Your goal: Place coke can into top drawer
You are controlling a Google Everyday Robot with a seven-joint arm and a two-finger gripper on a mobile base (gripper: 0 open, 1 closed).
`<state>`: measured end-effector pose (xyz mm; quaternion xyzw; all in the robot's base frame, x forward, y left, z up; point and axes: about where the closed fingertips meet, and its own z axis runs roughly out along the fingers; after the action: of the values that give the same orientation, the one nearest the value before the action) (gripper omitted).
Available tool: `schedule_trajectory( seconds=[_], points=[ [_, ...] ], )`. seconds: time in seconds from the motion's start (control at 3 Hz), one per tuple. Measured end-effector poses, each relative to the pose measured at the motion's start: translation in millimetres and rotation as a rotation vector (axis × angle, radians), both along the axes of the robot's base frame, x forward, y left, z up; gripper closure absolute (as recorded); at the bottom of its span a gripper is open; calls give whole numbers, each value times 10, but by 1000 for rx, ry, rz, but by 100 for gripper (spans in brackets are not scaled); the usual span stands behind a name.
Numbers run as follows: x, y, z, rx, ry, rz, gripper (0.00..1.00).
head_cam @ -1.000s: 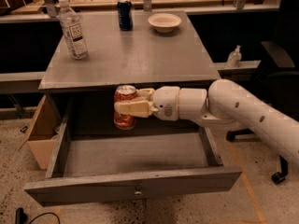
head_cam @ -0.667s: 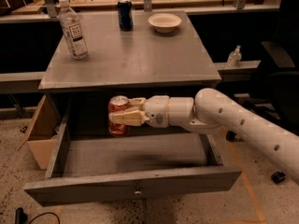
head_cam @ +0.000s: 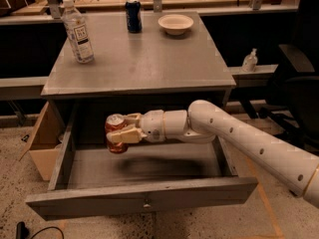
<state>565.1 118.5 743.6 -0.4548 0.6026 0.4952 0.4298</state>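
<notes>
The coke can [head_cam: 114,133] is red with a silver top and hangs upright in the air over the left part of the top drawer [head_cam: 142,203]. My gripper [head_cam: 123,127] is shut on the can from its right side, its cream fingers [head_cam: 125,135] wrapped around the can's body. The white arm reaches in from the right. The grey drawer is pulled fully out, its inside bare, with a small metal knob [head_cam: 146,203] at the front centre. The can floats above the drawer floor and touches nothing else.
On the cabinet top [head_cam: 149,63] stand a clear plastic bottle [head_cam: 77,31], a dark blue can [head_cam: 133,16] and a white bowl [head_cam: 175,24]. A cardboard box [head_cam: 44,141] sits left of the drawer. A black chair [head_cam: 296,78] and a small bottle [head_cam: 249,61] are at the right.
My gripper has carried the can leftward and slightly lower over the open drawer. The arm has stretched further in. The drawer and tabletop objects have not moved.
</notes>
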Motion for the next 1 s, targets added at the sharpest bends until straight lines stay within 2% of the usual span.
schedule_trajectory(
  seconds=[0.33,0.67,1.0],
  points=[
    [-36,201,-242,-40,-49,38,100],
    [-88,315,-520,-78,-70,24,84],
    [-127,356,-794,-111,-71,-9,61]
  ],
)
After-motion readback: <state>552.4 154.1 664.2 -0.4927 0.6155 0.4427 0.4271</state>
